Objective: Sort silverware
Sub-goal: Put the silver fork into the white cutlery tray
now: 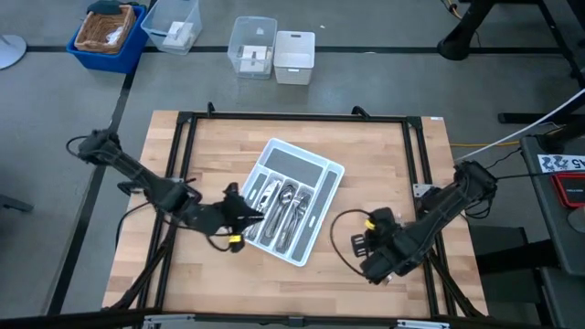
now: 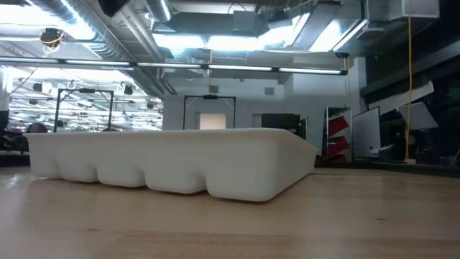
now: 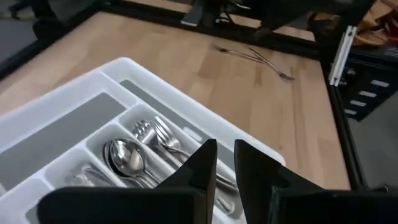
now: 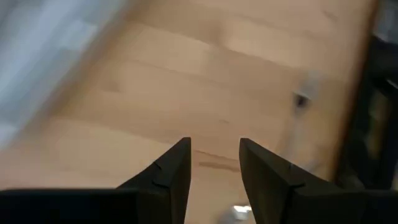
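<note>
From above, my left gripper (image 1: 259,214) hung at the left edge of the tray (image 1: 331,170) at frame centre, where the silverware (image 1: 285,208) lay; my right gripper (image 1: 373,267) moved fast at lower right. At desk level, only the tray showed. My left wrist showed fingers narrowly parted, empty — spoons stiff, slippery, best pinched mid-handle. My right wrist showed fingers parted over desk with some silverware on it.

Tray (image 2: 215,162) wall hides silverware in low view

Silverware (image 1: 285,206) lies in the tray (image 1: 332,171) mid-table (image 1: 384,155), between both arms.
</note>
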Controlling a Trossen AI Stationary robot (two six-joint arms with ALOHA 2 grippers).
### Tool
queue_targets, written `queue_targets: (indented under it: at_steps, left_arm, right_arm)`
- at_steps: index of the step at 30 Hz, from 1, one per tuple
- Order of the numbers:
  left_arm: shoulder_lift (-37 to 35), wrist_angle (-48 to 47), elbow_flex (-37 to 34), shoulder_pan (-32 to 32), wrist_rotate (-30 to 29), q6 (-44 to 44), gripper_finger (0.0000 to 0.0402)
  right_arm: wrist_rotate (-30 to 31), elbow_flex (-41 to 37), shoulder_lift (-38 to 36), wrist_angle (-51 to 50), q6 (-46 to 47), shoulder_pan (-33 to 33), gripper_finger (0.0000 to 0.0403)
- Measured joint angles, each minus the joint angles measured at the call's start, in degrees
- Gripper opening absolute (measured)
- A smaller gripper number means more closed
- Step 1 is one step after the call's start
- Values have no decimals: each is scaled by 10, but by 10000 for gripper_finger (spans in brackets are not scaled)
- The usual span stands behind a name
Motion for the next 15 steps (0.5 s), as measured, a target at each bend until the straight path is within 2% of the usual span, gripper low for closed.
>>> queue_targets:
  at_steps: [6,15]
  left_arm:
    - [30,19,0,45,80,-3,46]
    - [59,19,0,64,109,-4,46]
  right_arm:
    - [-100,-136,-15,19,103,41,136]
    - [-128,-291,-60,139,142,70,136]
